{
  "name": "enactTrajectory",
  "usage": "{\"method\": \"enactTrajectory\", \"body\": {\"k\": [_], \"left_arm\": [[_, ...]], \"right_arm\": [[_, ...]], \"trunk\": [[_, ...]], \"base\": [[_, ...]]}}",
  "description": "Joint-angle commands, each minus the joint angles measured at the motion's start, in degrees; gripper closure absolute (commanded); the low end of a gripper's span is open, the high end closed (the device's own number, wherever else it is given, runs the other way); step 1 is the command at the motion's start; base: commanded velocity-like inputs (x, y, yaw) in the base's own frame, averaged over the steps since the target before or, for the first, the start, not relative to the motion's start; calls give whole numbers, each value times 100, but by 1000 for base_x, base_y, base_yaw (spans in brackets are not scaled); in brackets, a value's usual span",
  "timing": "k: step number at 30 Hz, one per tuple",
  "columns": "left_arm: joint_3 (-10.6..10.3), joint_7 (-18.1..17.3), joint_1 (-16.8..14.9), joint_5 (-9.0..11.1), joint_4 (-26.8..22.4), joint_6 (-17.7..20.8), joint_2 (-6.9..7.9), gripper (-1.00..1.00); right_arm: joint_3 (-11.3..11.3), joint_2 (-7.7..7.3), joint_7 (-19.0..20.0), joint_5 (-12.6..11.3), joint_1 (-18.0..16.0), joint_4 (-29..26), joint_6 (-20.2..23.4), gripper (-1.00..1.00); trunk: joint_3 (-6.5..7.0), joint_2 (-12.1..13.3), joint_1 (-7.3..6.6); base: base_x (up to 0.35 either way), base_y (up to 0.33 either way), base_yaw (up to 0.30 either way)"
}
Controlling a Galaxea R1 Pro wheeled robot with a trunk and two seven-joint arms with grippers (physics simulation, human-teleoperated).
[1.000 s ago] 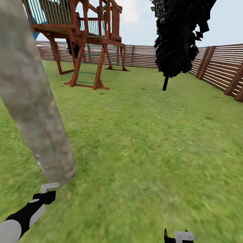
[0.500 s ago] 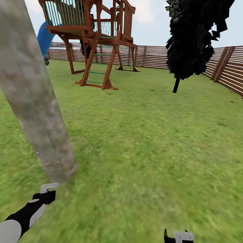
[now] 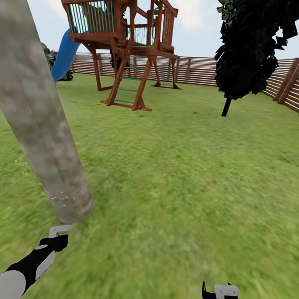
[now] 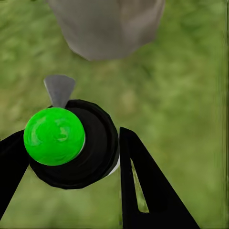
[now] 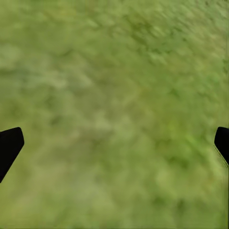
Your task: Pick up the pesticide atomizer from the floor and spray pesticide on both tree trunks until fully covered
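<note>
- My left hand [image 4: 71,157] pinches the pesticide atomizer [image 4: 71,148], its nozzle aimed at the tree trunk [image 3: 45,131] just ahead, presumably for spraying the base.
- My right hand [image 5: 114,143] hangs spread over the grass [image 3: 186,191].
- Open lawn lies rightward; the playset [image 3: 124,43] and dark tree [image 3: 255,45] stand well apart.

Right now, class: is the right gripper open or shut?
Open: in the wrist view the right gripper's fingertips sit far apart, only grass between them.
</note>
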Motion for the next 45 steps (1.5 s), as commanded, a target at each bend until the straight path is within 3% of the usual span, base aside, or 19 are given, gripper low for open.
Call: {"method": "enactTrajectory", "body": {"k": [1,6,18,31,34,36,37,38,41,45], "left_arm": [[0,0,0,3,-1,0,3,100],[0,7,0,12,-1,0,9,100],[5,35,0,20,-6,0,9,100],[-42,-31,-90,-28,-113,136,23,100],[-40,-32,-89,-33,-675,573,33,100],[-24,-32,-99,-36,-1183,1002,125,100],[-9,-28,-104,-32,-1720,1510,275,100],[0,-27,-105,-20,-1958,1724,379,100],[57,-34,-90,28,-2250,1958,671,100],[80,-35,-93,49,-2323,1994,649,100]], "right_arm": [[0,0,0,0,0,1,0,-100],[0,0,0,0,0,3,0,-100],[0,0,0,0,0,2,0,-100],[-7,0,0,0,0,-4,0,-100],[-9,0,0,0,0,-4,0,-100],[-9,0,0,0,0,-4,0,-100],[-9,0,-3,0,0,-4,0,-100],[-9,0,-6,0,0,-4,0,-100],[-9,0,-8,0,0,-4,0,-100],[-9,0,-9,0,0,-4,0,-100]], "trunk": [[0,0,0],[0,0,0],[0,0,0],[0,0,0],[0,0,0],[0,0,0],[0,0,0],[0,0,0],[0,0,0],[0,0,0]], "base": [[220,-209,12],[237,-193,19],[160,-233,268],[-7,-89,139],[-91,0,0],[-12,0,0],[-2,0,6],[-1,0,69],[0,0,152],[0,0,185]]}}
